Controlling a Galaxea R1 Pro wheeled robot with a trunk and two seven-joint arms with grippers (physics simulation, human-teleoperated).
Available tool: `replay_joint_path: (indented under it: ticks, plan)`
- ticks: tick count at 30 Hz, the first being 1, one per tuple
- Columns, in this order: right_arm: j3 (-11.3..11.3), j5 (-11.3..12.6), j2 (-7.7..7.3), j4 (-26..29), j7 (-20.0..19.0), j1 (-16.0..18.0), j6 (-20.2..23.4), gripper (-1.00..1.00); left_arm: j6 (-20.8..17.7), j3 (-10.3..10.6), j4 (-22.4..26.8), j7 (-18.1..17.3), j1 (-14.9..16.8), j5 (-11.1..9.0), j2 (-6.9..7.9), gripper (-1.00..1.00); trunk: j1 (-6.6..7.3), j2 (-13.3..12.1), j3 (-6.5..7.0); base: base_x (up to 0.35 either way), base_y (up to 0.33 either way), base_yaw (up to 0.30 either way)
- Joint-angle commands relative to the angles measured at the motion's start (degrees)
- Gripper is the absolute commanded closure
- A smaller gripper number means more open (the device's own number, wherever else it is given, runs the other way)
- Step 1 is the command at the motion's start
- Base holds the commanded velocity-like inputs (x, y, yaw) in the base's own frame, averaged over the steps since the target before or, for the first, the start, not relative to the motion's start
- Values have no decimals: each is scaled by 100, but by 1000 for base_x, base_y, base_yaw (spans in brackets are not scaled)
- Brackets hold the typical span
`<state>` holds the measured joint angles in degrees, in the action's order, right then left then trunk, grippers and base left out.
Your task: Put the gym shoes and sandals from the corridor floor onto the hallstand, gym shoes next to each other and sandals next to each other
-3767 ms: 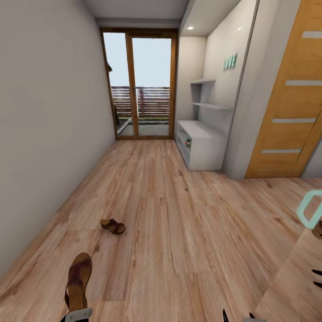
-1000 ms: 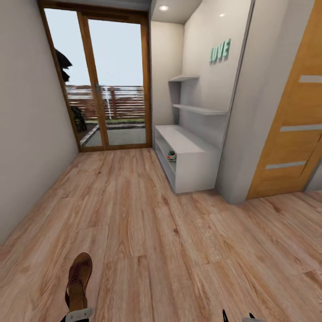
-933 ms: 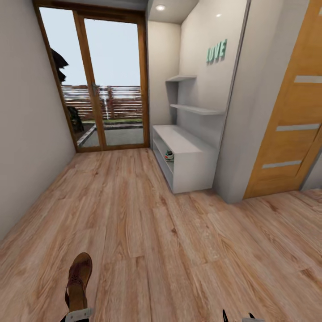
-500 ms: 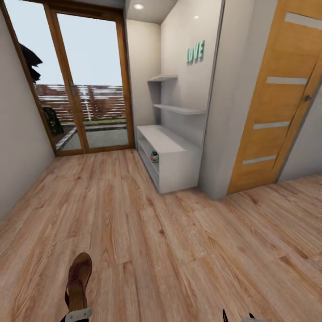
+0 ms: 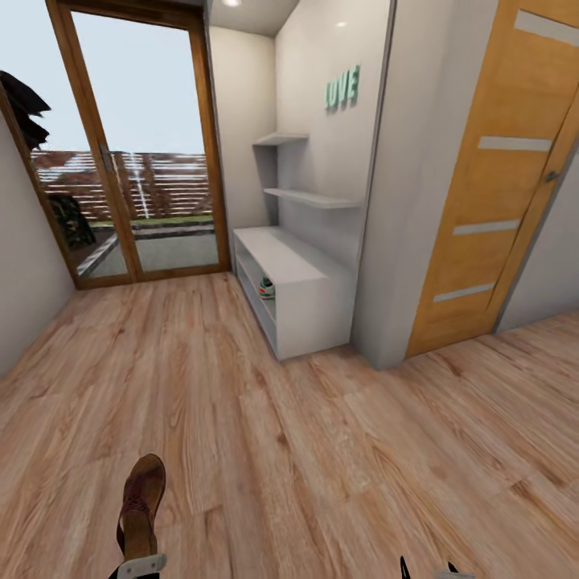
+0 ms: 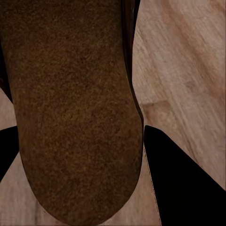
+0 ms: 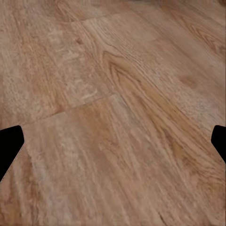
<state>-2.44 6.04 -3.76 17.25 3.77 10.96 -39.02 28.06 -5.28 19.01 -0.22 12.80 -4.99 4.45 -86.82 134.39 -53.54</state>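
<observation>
The left gripper [image 5: 138,563] is holding a brown leather sandal [image 5: 141,503] at the lower edge of the head view, the sandal standing up from the gripper with its toe pointing away over the wood-plank corridor floor [image 5: 322,466]. In the left wrist view the sandal's dark brown sole [image 6: 70,108] is sitting between the two black fingers [image 6: 183,183], which are closing against its sides.

The right gripper [image 5: 426,569] is showing only its dark fingertips at the bottom edge of the head view. In the right wrist view its fingertips [image 7: 9,146] are standing far apart at opposite edges, with nothing between them but bare floor planks.

The pale grey hallstand [image 5: 310,277] is standing against the right-hand wall, ahead of the robot and well apart from both grippers. A gym shoe [image 5: 266,288] with green stripes is resting inside its open shelf. Two stepped wall shelves [image 5: 310,197] and teal letters [image 5: 342,87] are mounted above it. A glass door [image 5: 137,145] is closing off the corridor's far end; an orange wooden door [image 5: 498,193] is standing to the right of the hallstand.
</observation>
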Motion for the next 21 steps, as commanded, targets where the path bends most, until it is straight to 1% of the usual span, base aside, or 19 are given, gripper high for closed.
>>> replay_joint_path:
  ticks: [1, 21]
  plan:
    - [-28, 53, -2, -3, 1, 3, -18, -100, 15, 15, -3, 4, 3, -37, -1, 100, -2, 2, -5, 338, 0, -1]
    - [-29, 55, -2, -3, 1, 3, -18, -100, 15, 17, -3, 5, 3, -37, -1, 100, -2, 2, -5, 338, 0, 0]
